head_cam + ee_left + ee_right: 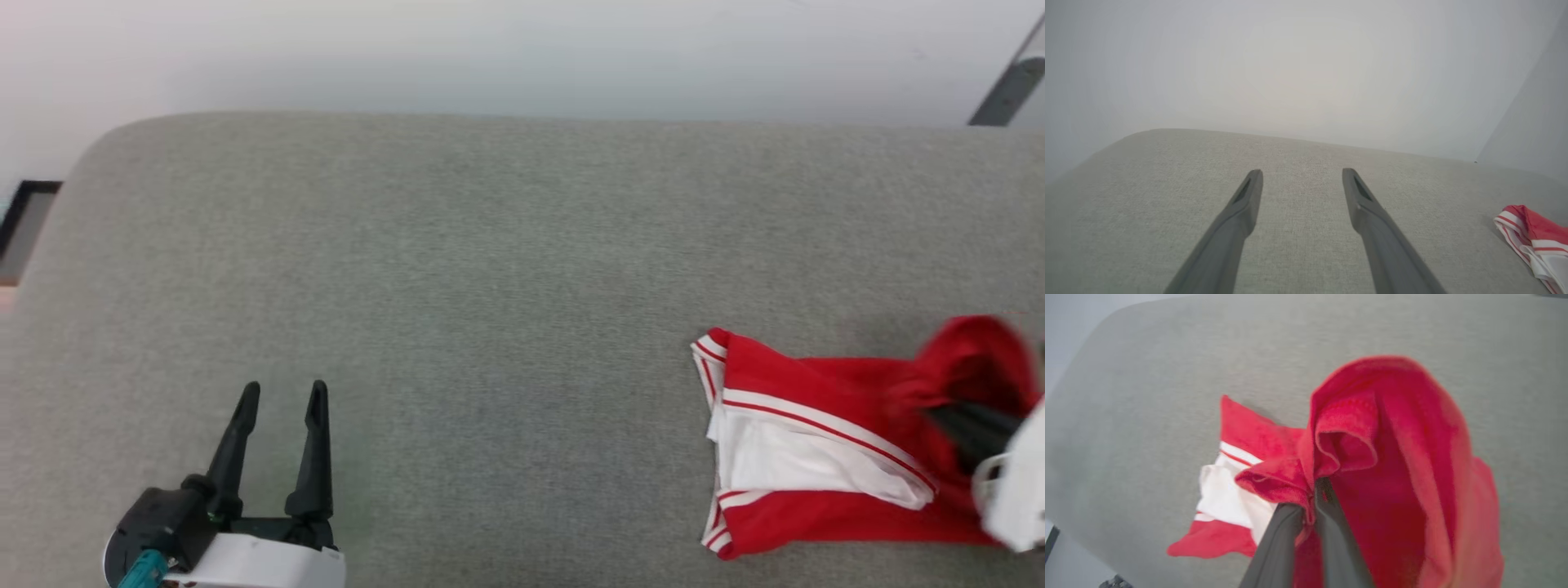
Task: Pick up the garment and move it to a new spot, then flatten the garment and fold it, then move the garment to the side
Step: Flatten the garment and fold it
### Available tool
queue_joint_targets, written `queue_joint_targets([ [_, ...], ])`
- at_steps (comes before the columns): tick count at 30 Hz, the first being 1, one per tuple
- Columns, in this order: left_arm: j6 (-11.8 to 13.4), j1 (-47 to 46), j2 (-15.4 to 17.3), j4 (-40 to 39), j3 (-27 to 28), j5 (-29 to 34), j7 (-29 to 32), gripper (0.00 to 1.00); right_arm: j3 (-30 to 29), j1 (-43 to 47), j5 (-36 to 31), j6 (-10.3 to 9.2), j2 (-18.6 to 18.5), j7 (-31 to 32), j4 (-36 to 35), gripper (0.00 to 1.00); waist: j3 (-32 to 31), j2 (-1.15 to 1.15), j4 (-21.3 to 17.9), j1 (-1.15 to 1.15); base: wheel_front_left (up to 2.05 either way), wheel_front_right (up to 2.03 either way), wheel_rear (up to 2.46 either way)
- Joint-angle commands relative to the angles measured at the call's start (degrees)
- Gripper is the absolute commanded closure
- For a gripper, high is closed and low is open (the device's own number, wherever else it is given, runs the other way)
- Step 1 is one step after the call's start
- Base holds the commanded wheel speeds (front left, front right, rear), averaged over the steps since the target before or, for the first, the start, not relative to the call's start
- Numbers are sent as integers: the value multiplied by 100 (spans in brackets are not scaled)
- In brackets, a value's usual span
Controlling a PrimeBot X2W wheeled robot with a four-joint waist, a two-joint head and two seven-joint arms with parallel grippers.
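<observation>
Looks like we're in the folding step here. The garment (816,441) sits at the right end of the grey cushion (490,245), near the front edge. Most of it lies flat and partly folded on the fabric, with a white sleeve and striped trim showing. One red fold stands up off the rest, and that's where the right gripper (1311,497) has it: fingers pinched nearly together on a bunched bit of red cloth, clear as day in the right wrist view. The left gripper (285,389) is way over on the left side, fingers spread wide with nothing between them, hanging over bare cushion and well apart from the shirt. My guess for what comes next is the right gripper laying the held end over the rest of the garment, to the left, and letting go. It's a one-point pinch on soft cloth, so I'd expect the held end to dangle and swing.
</observation>
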Motion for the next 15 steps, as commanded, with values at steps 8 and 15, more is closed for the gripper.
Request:
queue_joint_targets([
  [8, -9, 41, -136, 23, -17, -32, -2, 0, 890, -394, -310, -10, 580, 461, -523, 100, -63, 0, 502, 0, 0, 0, 0],
  [15, -10, -101, -237, 84, -118, -87, -2, 0, 1595, -571, -763, -10, 587, 399, 159, 100, 33, 0, 879, 0, 0, 0, 0],
])
